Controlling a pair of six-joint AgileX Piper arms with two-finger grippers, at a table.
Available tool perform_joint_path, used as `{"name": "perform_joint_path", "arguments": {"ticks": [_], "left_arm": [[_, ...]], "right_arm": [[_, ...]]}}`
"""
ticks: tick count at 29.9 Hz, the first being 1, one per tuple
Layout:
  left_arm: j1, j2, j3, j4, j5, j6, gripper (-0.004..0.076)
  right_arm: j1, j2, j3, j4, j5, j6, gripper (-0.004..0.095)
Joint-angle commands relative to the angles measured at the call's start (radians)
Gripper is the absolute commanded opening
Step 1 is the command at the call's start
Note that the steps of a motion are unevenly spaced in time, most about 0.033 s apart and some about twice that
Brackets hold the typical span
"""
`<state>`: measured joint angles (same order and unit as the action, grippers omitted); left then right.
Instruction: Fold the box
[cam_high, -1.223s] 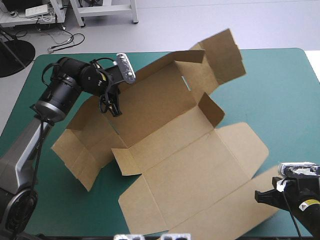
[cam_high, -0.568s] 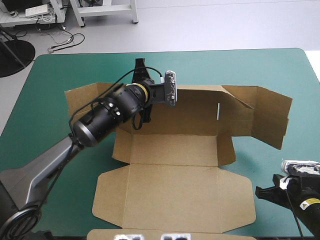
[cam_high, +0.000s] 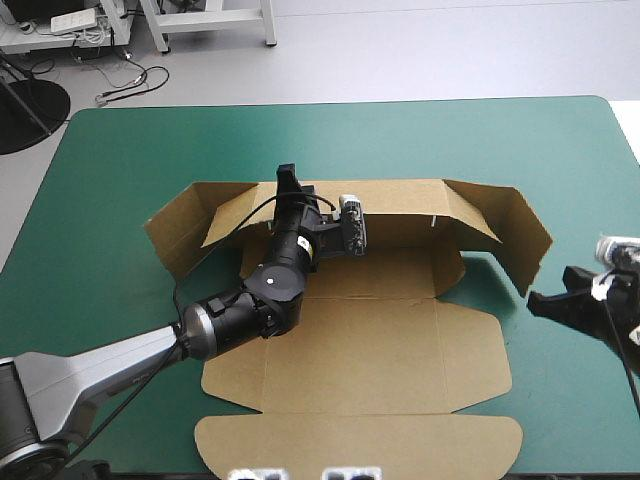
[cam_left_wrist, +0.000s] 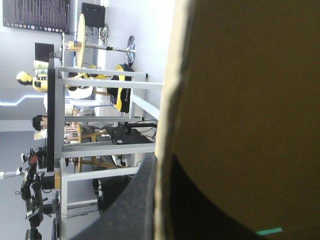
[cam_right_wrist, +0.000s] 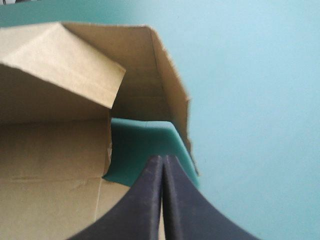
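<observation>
The brown box (cam_high: 400, 350) lies spread on the table, its rear wall raised, both end flaps angled forward and the lid panel flat toward the near edge. My left gripper (cam_high: 288, 185) is at the top of the rear wall, left of its middle. In the left wrist view the board (cam_left_wrist: 250, 100) stands between the black fingers (cam_left_wrist: 135, 205), so this gripper (cam_left_wrist: 162, 162) is shut on the box. My right gripper (cam_high: 542, 300) hovers just right of the box's right end flap, shut and holding nothing. In its own view the gripper (cam_right_wrist: 162, 159) points at that flap (cam_right_wrist: 150, 75).
The teal-green cover (cam_high: 120, 160) shows on the left, right and far sides of the box. The table's right edge (cam_high: 632, 140) runs close behind my right arm. The lid's near flap (cam_high: 360, 440) reaches almost to the table's near edge.
The box has swung round from a skewed pose to lie square, its rear wall still raised. My left gripper came inward with that wall. My right gripper moved farther up the table.
</observation>
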<state>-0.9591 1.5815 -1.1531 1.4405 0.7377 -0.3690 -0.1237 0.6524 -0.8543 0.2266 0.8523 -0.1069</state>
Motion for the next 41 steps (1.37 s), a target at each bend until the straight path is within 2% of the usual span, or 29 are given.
{"name": "perform_joint_path", "arguments": {"ticks": [1,10,15,23,31,35,41], "left_arm": [[-0.006,-0.050,-0.001,0.092,0.049,-0.090,-0.0010],[-0.006,-0.050,0.024,0.118,0.045,-0.123,-0.0010],[-0.006,-0.048,0.024,0.118,0.045,-0.123,-0.0010],[-0.006,-0.048,0.024,0.118,0.045,-0.123,-0.0010],[-0.006,-0.048,0.024,0.118,0.049,-0.149,-0.0010],[-0.006,-0.048,0.024,0.118,0.049,-0.150,-0.0010],[-0.006,-0.048,0.024,0.118,0.055,-0.213,-0.0010]], "right_arm": [[0.001,0.092,-0.129,0.034,-0.086,-0.006,-0.0015],[0.001,0.436,-0.459,0.195,-0.013,-0.124,-0.0015],[0.001,0.656,-0.644,0.285,0.092,-0.197,-0.0015],[0.001,0.940,-0.838,0.367,0.215,-0.228,-0.0015],[0.001,1.059,-0.860,0.364,0.328,-0.228,-0.0015],[0.001,1.066,-0.858,0.313,0.399,-0.237,-0.0015],[0.001,1.054,-0.856,0.292,0.399,-0.224,-0.0015]]}}
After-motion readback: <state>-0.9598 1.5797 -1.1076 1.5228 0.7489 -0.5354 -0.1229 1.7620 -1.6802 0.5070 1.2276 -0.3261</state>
